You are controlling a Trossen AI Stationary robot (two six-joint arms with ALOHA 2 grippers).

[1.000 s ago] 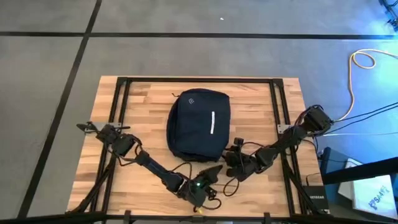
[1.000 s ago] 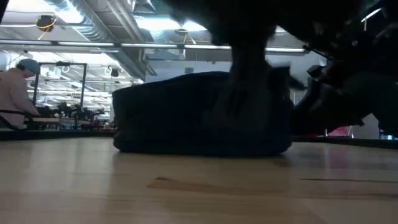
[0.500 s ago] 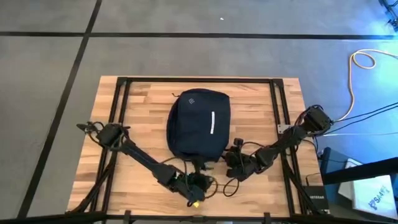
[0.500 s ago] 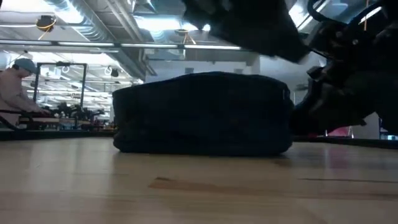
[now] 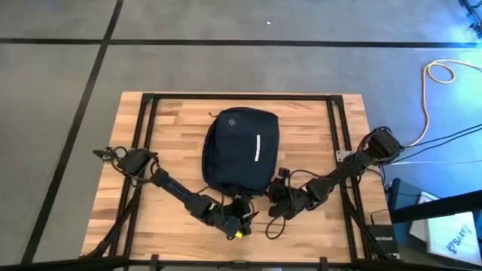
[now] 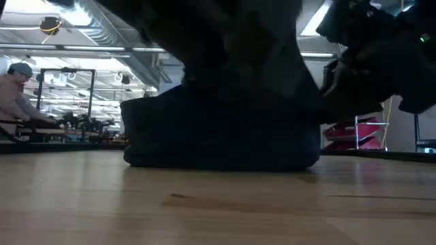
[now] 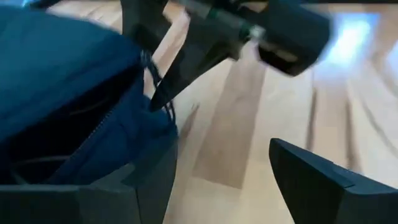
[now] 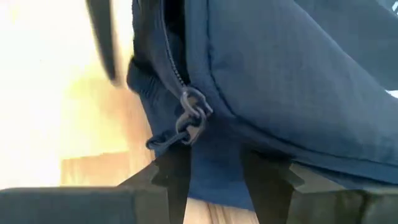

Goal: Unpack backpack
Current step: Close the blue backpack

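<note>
The backpack lies flat in the middle of the table, dark navy, white diamond logo and white stripe facing up. Both arms are in at its near end.

The left hand sits just off the backpack's near edge, a little toward the right corner. In the left wrist view its two dark fingers stand well apart, bare wood showing between them, nothing held. One finger is right against the navy fabric, where a zipper line runs along an opening with a dark interior behind it. Beyond this hand, the other arm crosses over the table, its tip reaching down to the fabric edge.

The right hand is at the backpack's near right corner, touching or all but touching it. From the right wrist view the fingers are set narrow with a fold of navy fabric between them; whether they are pinching it I cannot tell. Just ahead of those fingers hangs a metal zipper pull at the end of a zipper track.

In the low view the backpack sits as a dark mound on the wood, with arm shapes dark above it. Far behind, a person in a cap stands at a bench.
</note>
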